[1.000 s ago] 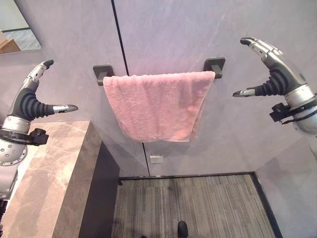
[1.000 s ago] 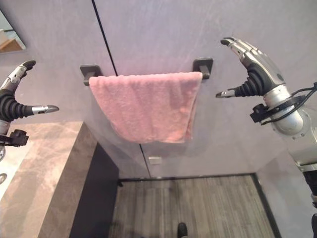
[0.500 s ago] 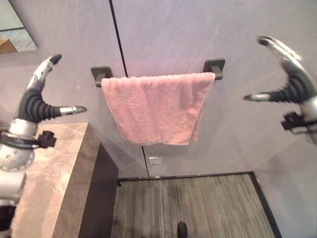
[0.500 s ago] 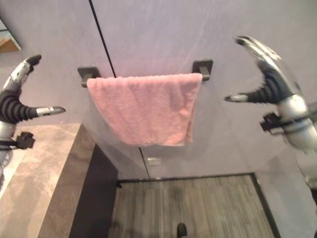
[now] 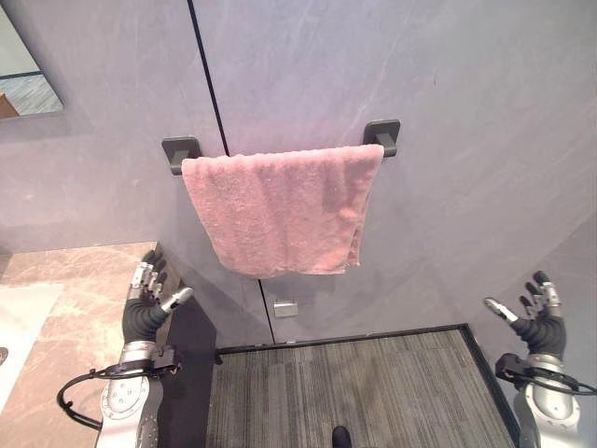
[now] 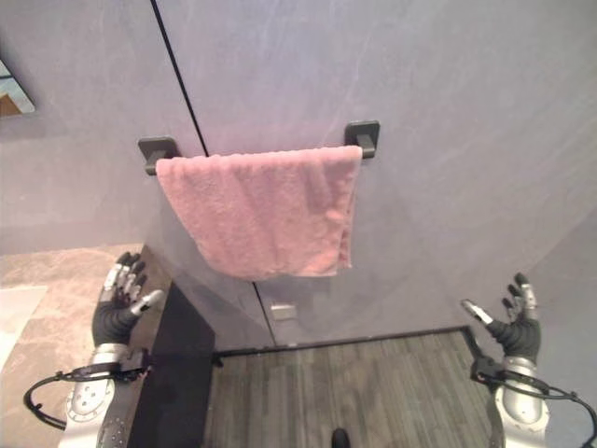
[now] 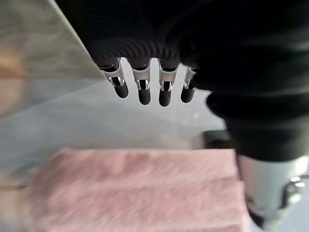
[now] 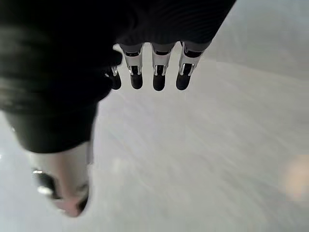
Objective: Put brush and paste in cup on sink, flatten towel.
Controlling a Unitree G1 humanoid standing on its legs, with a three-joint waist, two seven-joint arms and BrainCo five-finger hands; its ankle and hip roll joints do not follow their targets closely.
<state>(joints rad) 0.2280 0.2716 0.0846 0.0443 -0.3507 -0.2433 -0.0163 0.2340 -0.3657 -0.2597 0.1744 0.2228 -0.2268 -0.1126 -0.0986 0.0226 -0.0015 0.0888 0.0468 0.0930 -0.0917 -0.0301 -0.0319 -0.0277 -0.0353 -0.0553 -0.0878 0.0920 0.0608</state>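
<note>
the left hand [image 5: 146,306] is held low with its fingers spread and relaxed, nothing gripped in it. it is seen well below the towel [image 5: 278,210] and off toward that cloth's left end, just above the far right corner of the stone bench [image 5: 79,308]. the right hand [image 5: 534,322] is likewise held apart, fingers straight and thumb out, empty, well below the towel and far off past its right end, in front of the grey wall [image 5: 466,140].

between them the pink towel is draped over a dark rail [image 5: 382,135] fixed to the wall by two brackets. it is hung fairly smooth along the rail, but its lower edge is uneven: it runs on a slant below the left end, and a doubled fold is seen at the right end.

brush, paste and cup cannot be placed from these views, so that part of the task cannot be judged. the flattening appears close to done or done.

from here, the risk is judged to lie in any renewed reach. with both hands this far below the towel, a rising hand could catch the hanging lower edge and bunch it, or drag the cloth sideways along the rail. a one-sided pull at the folded right end could slide the towel off the rail altogether.
</note>
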